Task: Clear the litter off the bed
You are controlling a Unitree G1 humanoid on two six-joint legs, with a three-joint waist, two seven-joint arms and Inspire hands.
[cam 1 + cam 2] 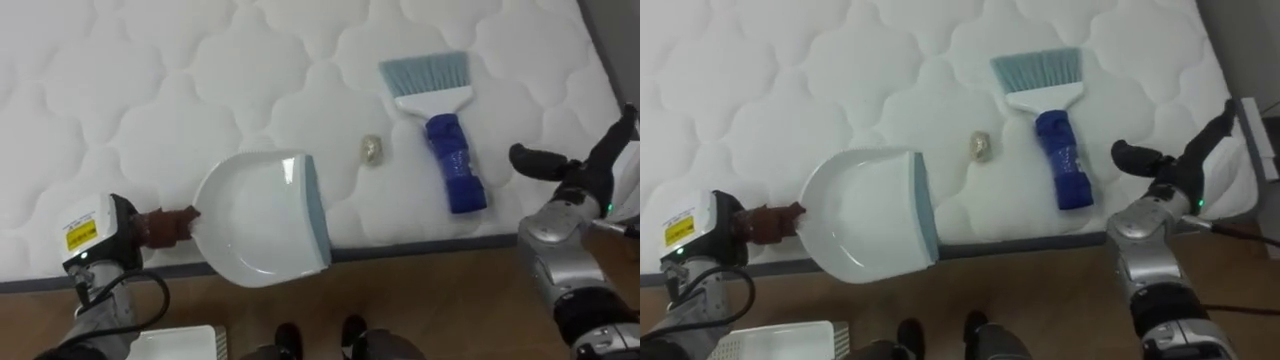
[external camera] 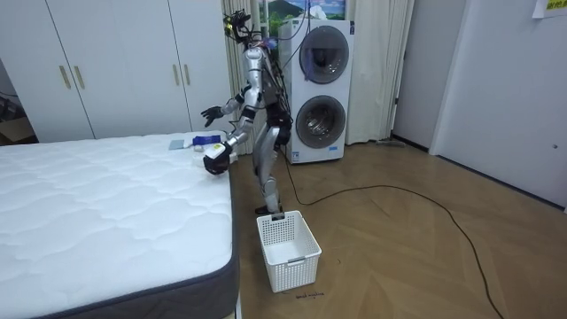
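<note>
Holding the dustpan (image 1: pixel 260 225), left hand (image 1: pixel 130 232) fingers seemingly clamped; right hand (image 1: pixel 575 175) fingers apart near brush (image 1: pixel 445 140).

- I see the white quilted bed (image 1: pixel 120 90), its top bare mattress.
- The white dustpan (image 1: pixel 262 222) with a grey-blue lip sits at the near edge, partly overhanging it. Its brown handle is gripped in the left hand (image 1: pixel 118 228).
- A small pale crumpled scrap (image 1: pixel 372 150) lies just beyond the lip.
- The blue-handled brush (image 1: pixel 440 125) lies flat nearby, its pale bristles pointing toward the far edge.
</note>
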